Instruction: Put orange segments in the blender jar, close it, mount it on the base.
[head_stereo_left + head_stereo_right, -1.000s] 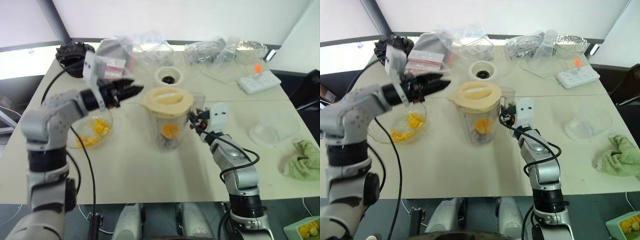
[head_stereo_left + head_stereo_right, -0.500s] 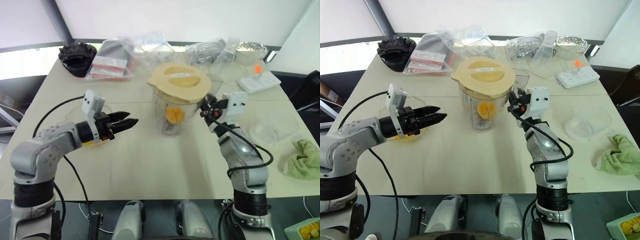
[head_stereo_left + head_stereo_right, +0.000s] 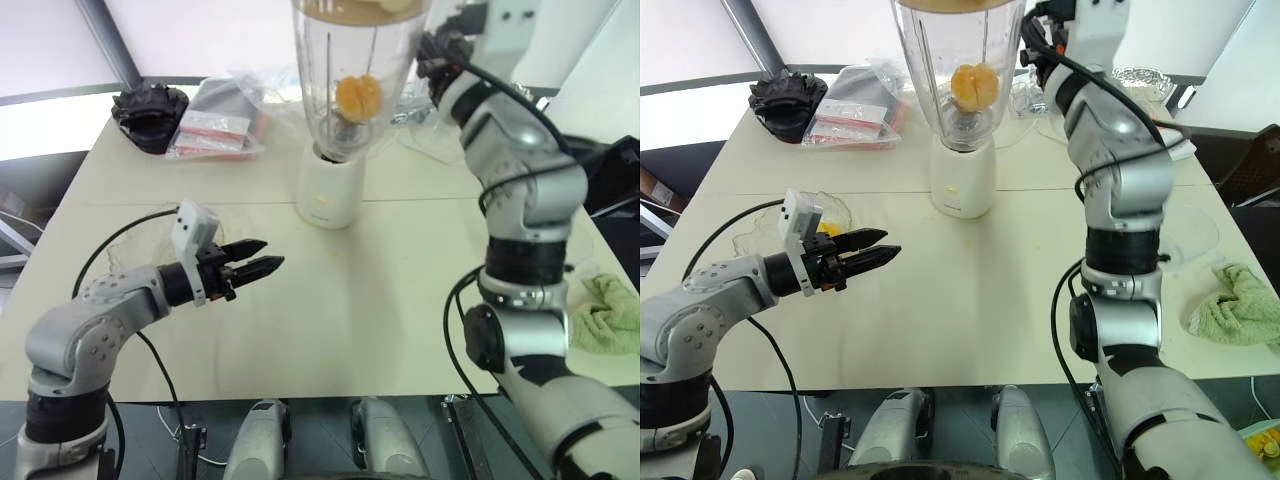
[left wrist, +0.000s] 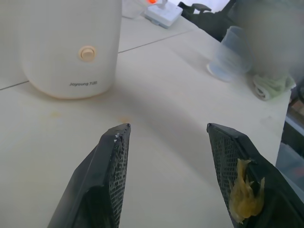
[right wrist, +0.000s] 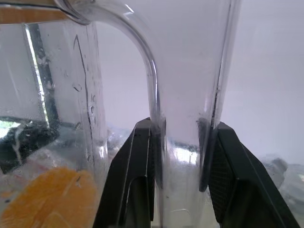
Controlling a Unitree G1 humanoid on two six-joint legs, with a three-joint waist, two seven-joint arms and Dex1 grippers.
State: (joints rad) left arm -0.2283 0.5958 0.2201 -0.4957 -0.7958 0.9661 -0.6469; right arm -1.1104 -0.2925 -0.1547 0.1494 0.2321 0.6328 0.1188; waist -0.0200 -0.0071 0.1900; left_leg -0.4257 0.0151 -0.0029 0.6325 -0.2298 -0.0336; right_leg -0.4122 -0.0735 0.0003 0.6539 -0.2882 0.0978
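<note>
Right gripper (image 5: 180, 156) is clamping the handle of the lidded tall clear plastic blender jar (image 3: 960, 75) holding orange segments (image 3: 974, 86), hovering over the squat cream-white base (image 3: 961, 178); left gripper (image 3: 872, 248) is idling empty, parted; mounting remains.

Cream desk (image 3: 400, 320) made of two tops pushed together, a seam running across between them. Bright pale wall (image 3: 200, 35) behind, evenly lit, with a dark slanted post (image 3: 110, 45) at the left corner. Dark strip along the wall's foot. Grey floor (image 3: 970, 415) below the desk's near edge. Far side cluttered: clear plastic bags (image 3: 855, 100), a white power strip (image 4: 164, 12). Green cloth (image 3: 608, 320) on the right edge.
</note>
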